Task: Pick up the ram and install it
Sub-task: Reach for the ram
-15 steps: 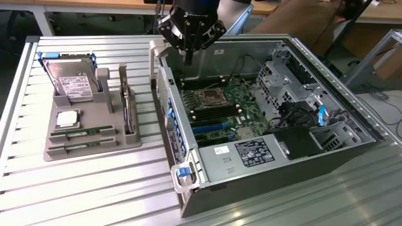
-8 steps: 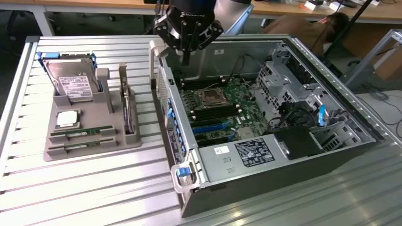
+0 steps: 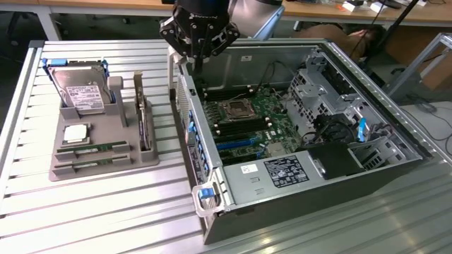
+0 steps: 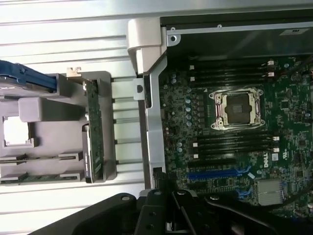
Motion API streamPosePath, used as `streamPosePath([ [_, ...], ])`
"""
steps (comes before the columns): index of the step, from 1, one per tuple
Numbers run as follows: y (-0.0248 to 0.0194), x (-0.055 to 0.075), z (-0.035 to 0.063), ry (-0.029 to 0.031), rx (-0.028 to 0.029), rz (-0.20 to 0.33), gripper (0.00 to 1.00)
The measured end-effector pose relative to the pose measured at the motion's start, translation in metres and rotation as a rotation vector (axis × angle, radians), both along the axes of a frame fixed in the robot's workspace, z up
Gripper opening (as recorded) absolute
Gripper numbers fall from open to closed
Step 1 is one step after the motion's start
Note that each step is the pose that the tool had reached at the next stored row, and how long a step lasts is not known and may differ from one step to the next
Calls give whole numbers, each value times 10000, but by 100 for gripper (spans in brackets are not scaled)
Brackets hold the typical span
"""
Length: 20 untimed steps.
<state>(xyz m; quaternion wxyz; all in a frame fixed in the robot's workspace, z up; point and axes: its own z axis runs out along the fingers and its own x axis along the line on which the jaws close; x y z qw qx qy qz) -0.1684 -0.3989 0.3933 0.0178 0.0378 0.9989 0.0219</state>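
Two ram sticks (image 3: 92, 148) (image 3: 90, 162), thin and green, lie in the front slots of a grey parts tray (image 3: 106, 172) on the exterior view's left. The wrist view catches them edge-on (image 4: 39, 159). A longer green board (image 3: 144, 120) (image 4: 93, 127) stands on edge at the tray's case-side rim. My gripper (image 3: 200, 66) (image 4: 168, 205) hangs above the left wall of the open computer case (image 3: 211, 174), apart from the tray. It is shut with nothing in it. The motherboard (image 4: 230, 142) shows dark memory slots (image 4: 230, 73) on both sides of the processor socket (image 4: 238, 108).
The tray also carries a silver hard drive with blue rails (image 3: 79, 90) and a square silver processor (image 3: 76, 133). Inside the case are a drive cage (image 3: 318, 84), cables and a power supply (image 3: 282, 172). The ribbed metal table (image 3: 106, 211) spreads around both.
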Motion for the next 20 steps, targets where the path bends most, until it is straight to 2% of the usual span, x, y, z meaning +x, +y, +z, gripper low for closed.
streamPosePath([
  [3, 0, -150, 0, -48, 0, 0, 10],
  [9, 0, -335, 0, -106, 0, 0, 10],
  [20, 0, -603, 0, -173, -1, 0, 10],
])
